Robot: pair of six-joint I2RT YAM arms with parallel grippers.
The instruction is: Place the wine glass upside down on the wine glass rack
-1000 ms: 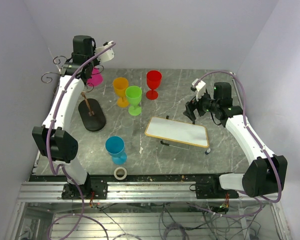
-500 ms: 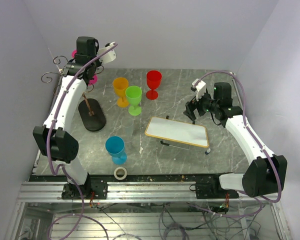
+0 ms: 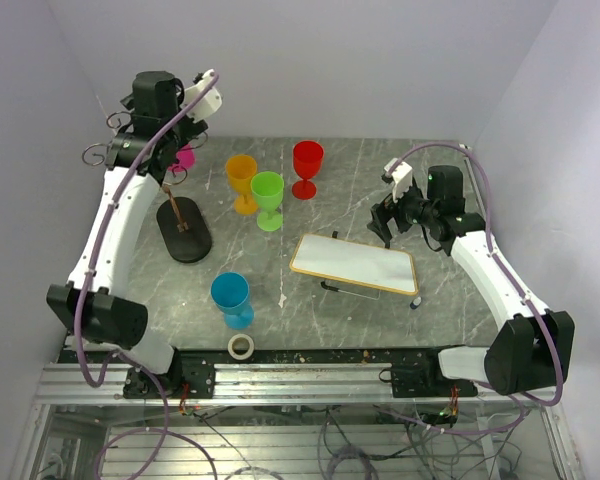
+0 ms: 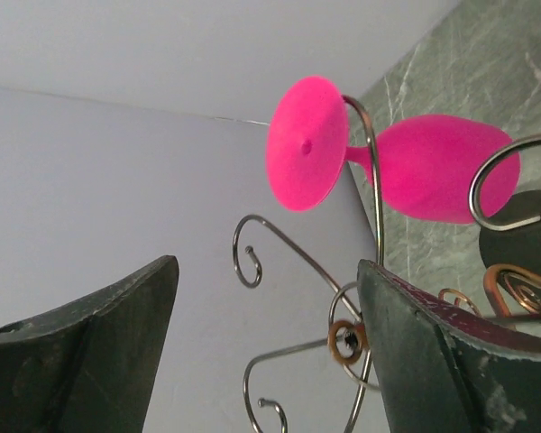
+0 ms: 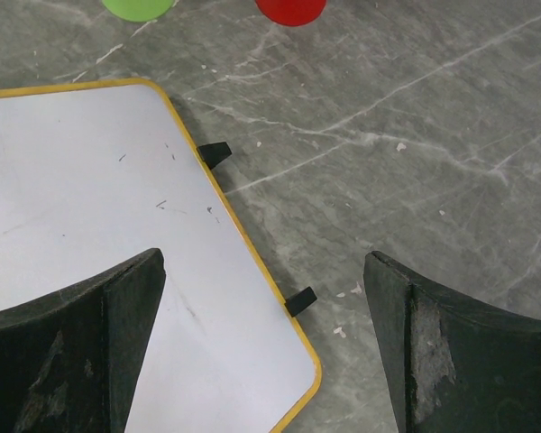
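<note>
The pink wine glass (image 4: 437, 169) hangs upside down on the wine glass rack (image 4: 371, 194): its stem passes through a curled wire arm, with the round foot (image 4: 305, 144) on one side and the bowl on the other. From above, the glass (image 3: 186, 156) shows beside the rack's scrolls (image 3: 96, 154), over the black oval base (image 3: 185, 243). My left gripper (image 4: 261, 347) is open, drawn back from the glass and holding nothing. My right gripper (image 5: 263, 343) is open and empty above a corner of the whiteboard (image 5: 90, 198).
Orange (image 3: 242, 180), green (image 3: 268, 198) and red (image 3: 307, 166) glasses stand mid-table, and a blue one (image 3: 230, 298) stands nearer the front. A tape roll (image 3: 241, 346) lies at the front edge. The yellow-rimmed whiteboard (image 3: 355, 263) lies right of centre, under the right gripper (image 3: 383, 222).
The left gripper has opened and let go of the pink glass, which now hangs on the rack. The left arm has pulled back to the left. The right arm has not moved.
</note>
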